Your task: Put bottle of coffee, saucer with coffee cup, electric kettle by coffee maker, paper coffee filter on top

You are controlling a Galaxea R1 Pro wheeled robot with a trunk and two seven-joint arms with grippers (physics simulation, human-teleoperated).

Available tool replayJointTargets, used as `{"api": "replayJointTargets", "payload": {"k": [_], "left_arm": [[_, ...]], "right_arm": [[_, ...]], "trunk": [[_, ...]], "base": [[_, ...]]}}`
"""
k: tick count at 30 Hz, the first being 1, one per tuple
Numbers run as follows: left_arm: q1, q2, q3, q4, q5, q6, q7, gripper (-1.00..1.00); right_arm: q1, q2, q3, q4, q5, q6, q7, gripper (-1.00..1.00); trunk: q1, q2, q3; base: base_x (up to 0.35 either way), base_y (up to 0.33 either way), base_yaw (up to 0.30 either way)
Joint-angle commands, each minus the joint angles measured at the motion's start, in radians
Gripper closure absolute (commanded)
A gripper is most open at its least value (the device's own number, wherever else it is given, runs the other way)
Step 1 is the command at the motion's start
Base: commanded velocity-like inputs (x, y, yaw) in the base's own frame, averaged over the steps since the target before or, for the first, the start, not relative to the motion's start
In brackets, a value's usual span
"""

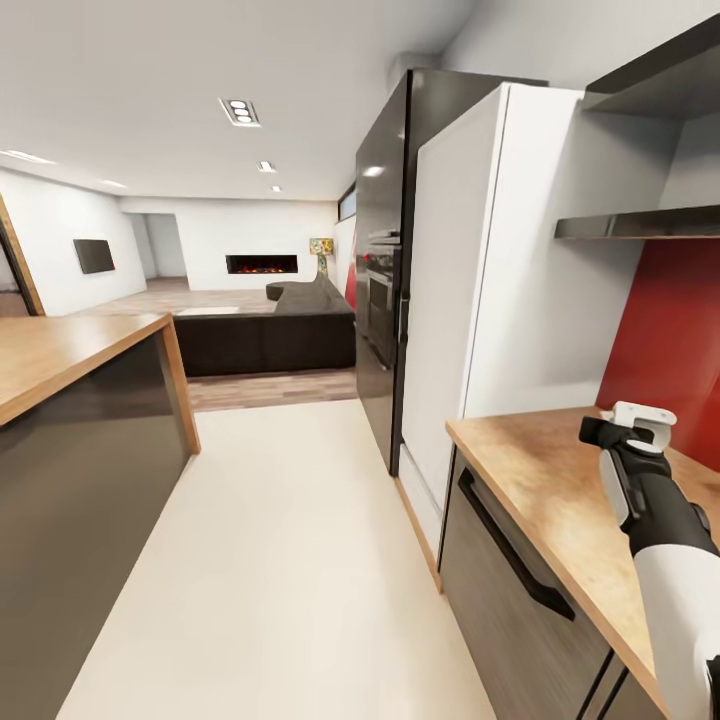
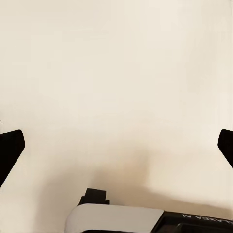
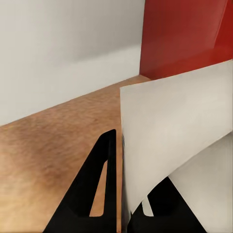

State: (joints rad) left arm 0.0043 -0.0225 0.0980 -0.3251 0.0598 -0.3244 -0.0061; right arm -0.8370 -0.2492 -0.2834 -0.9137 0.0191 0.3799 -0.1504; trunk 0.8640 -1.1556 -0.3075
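Observation:
My right gripper (image 1: 620,432) hovers over the wooden countertop (image 1: 530,470) by the red backsplash, shut on a white paper coffee filter (image 1: 645,418). In the right wrist view the filter (image 3: 179,136) is a large creased white sheet pinched between the black fingers (image 3: 99,184), with the counter beneath. In the left wrist view my left gripper (image 2: 116,148) is open, its dark fingertips (image 2: 9,150) far apart over the pale floor with nothing between them.
A tall white and black cabinet block (image 1: 480,280) with a built-in oven (image 1: 383,300) stands just beyond the counter's end. Dark shelves (image 1: 640,225) hang above the counter. A wooden-topped island (image 1: 70,350) runs along the left, with a pale floor aisle (image 1: 280,560) between. A sofa (image 1: 270,340) sits farther off.

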Motion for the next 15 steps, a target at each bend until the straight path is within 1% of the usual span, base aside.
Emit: {"api": "replayJointTargets", "payload": {"k": [1, 4, 10, 14, 15], "left_arm": [[0.000, -0.001, 0.002, -0.002, 0.006, -0.001, -0.001, -1.00], [0.000, -0.001, 0.002, -0.002, 0.006, -0.001, -0.001, -1.00], [0.000, -0.001, 0.002, -0.002, 0.006, -0.001, 0.000, -1.00], [0.000, -0.001, 0.002, -0.002, 0.006, -0.001, 0.000, -1.00], [0.000, -0.001, 0.002, -0.002, 0.006, -0.001, 0.000, -1.00]], "right_arm": [[0.002, 0.001, 0.000, -0.013, -0.009, 0.022, 0.001, 1.00], [0.006, 0.002, 0.001, -0.029, -0.017, 0.039, 0.002, 1.00], [0.018, 0.002, 0.001, -0.052, -0.021, 0.049, 0.004, 1.00], [0.054, 0.003, 0.002, -0.117, -0.022, 0.052, 0.021, 1.00], [0.072, 0.003, 0.003, -0.149, -0.022, 0.053, 0.026, 1.00]], "trunk": [[-0.004, 0.007, 0.002], [-0.015, 0.028, 0.012], [-0.038, 0.070, 0.030], [-0.054, 0.098, 0.043], [-0.058, 0.105, 0.046]], "base": [[0.000, 0.000, 0.000], [0.000, 0.000, 0.000], [0.000, 0.000, 0.000], [0.000, 0.000, 0.000], [0.000, 0.000, 0.000]]}}
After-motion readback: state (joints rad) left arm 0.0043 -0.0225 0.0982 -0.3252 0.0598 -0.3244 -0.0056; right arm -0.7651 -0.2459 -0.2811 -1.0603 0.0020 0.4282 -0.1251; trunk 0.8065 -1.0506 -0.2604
